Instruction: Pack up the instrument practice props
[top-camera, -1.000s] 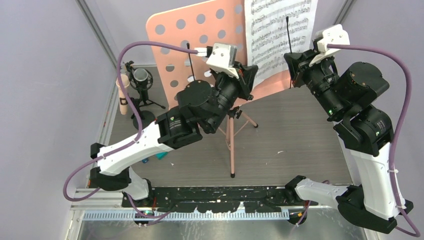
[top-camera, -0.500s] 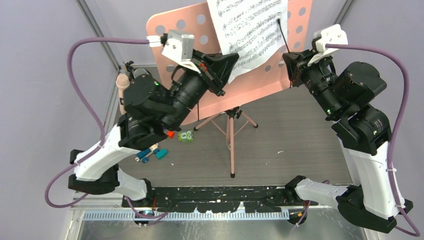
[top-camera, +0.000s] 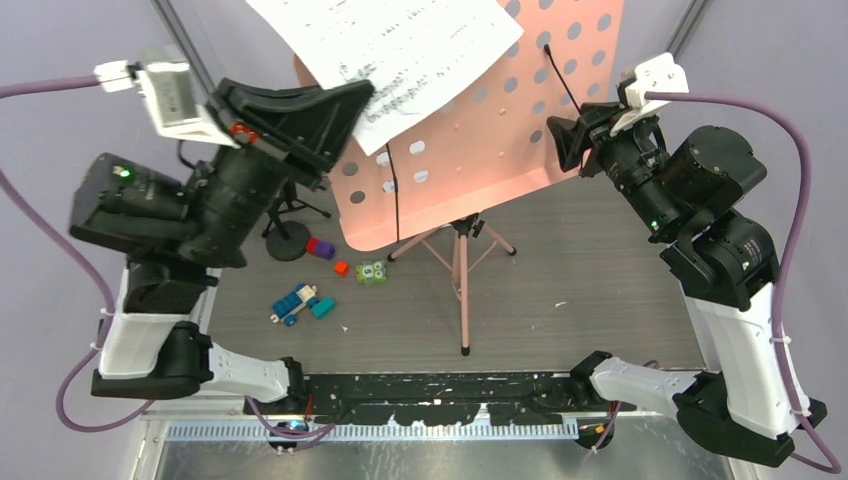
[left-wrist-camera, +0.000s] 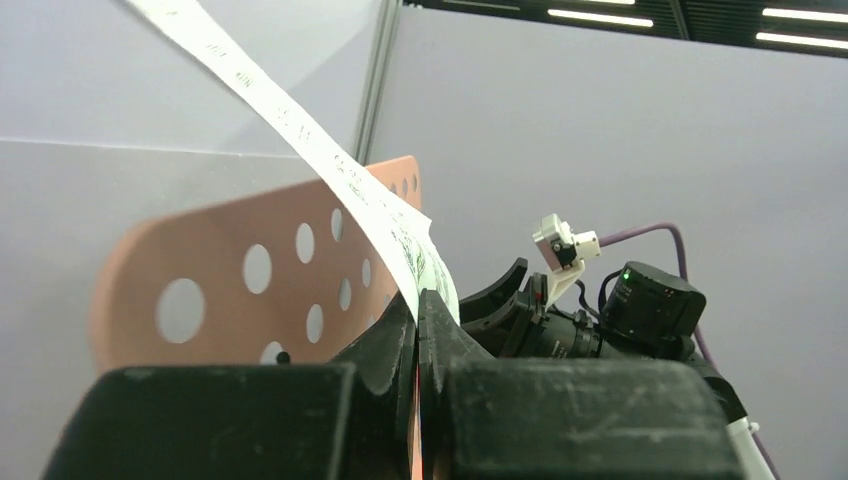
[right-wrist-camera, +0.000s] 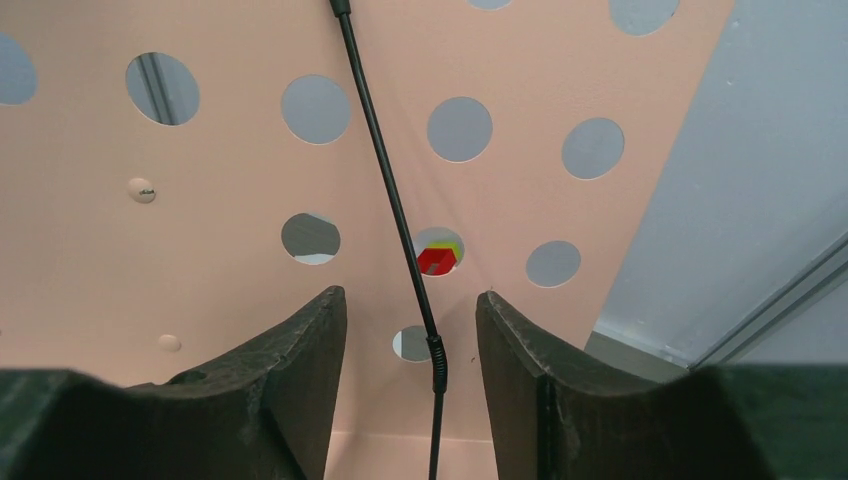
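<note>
**Top external view.** The left gripper (top-camera: 355, 98) is seen raised high at the upper left, its jaws closed flat on the lower edge of a white sheet-music page (top-camera: 400, 40). The page is held up and tilted, fanning out above the upper left part of the pink music stand (top-camera: 500, 120). Whether the paper touches the perforated desk cannot be told. The stand is planted on its tripod near the middle of the grey table (top-camera: 600, 280). The right gripper (top-camera: 556, 140) is held at the desk's right side with its jaws parted and nothing clamped, next to a thin black retaining wire (top-camera: 560, 75). The black microphone stand base (top-camera: 288, 242) is seen on the table just beside the left arm; the microphone itself is hidden. Small toy blocks (top-camera: 300, 302) are scattered below the desk's lower left corner.

**Left wrist view.** The two fingers (left-wrist-camera: 395, 340) are pressed together, and the page (left-wrist-camera: 300, 140) is pinched between their tips and stretched up and to the left. The pink desk (left-wrist-camera: 230, 270) is seen behind it.

**Right wrist view.** The right gripper (right-wrist-camera: 410, 340) is shown wide open and empty. The retaining wire (right-wrist-camera: 390, 200) is seen running down between the two fingers (right-wrist-camera: 300, 370), in front of the desk (right-wrist-camera: 230, 220).
</note>
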